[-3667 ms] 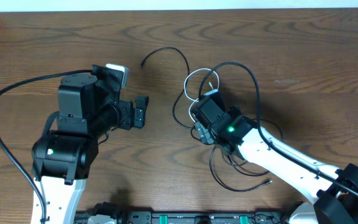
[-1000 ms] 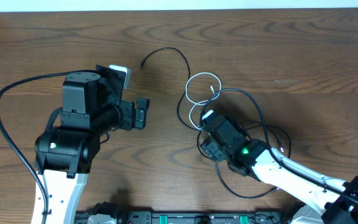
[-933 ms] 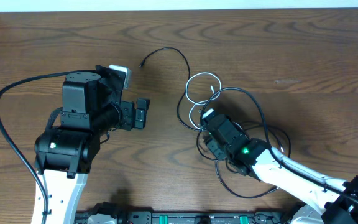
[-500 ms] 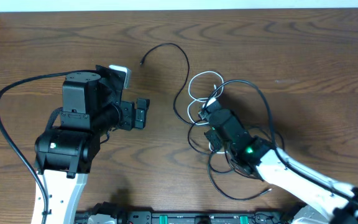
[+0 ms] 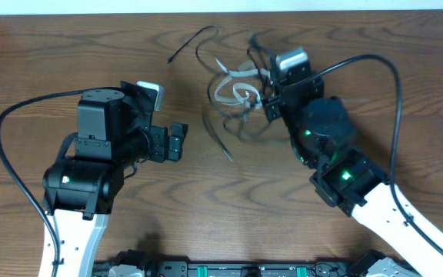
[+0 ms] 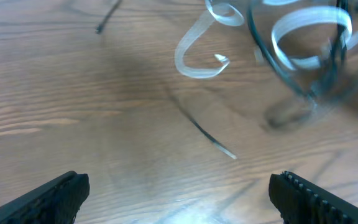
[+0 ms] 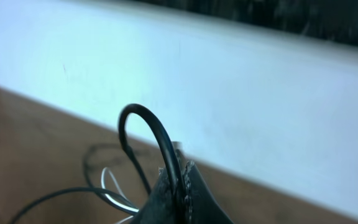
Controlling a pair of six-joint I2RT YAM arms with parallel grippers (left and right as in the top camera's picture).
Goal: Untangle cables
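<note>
Looping thin glossy cables point(image 7: 168, 149) cross grainy wooden table point(image 5: 391, 38).

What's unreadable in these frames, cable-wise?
Overhead: the cables are motion-blurred; crossings unreadable.
Left wrist: the white cable is blurred, and the cables run off the right edge.
Right wrist: the right gripper is shut on a black cable; the pinch point is hidden inside the grip, and the bottom edge cuts off the rest.

Blurred: the cables point(image 5: 233, 91) beside my right gripper point(image 5: 271, 98), smeared to streaks; strands uncountable, plug ends unreadable.
Cut off: white cable point(image 6: 197, 73) loops at the left wrist view's upper edge; my left fingers point(image 6: 51, 196), tips only.
Hidden: the pinched black loop's run beneath my right gripper.
</note>
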